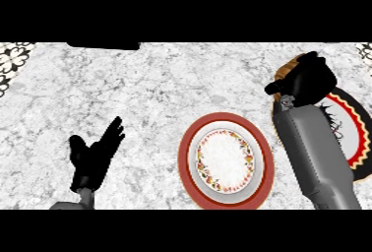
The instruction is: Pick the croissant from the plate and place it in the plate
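Note:
A brown croissant (286,69) shows at the far right, mostly hidden under my right hand (311,74), whose fingers and thumb are curled round it. It is held up off a dark plate (358,143) with a red and white band, which my right forearm partly covers. A second plate (190,152), red-rimmed with a white patterned centre, lies in the middle front with nothing on it. My left hand (94,153) rests open at the lower left, fingers up, apart from both plates.
A black object (103,45) lies at the counter's far edge, left of centre. Black-and-white patterned pieces show at the top left corner (10,55) and the top right corner (365,50). The counter is grey speckled stone.

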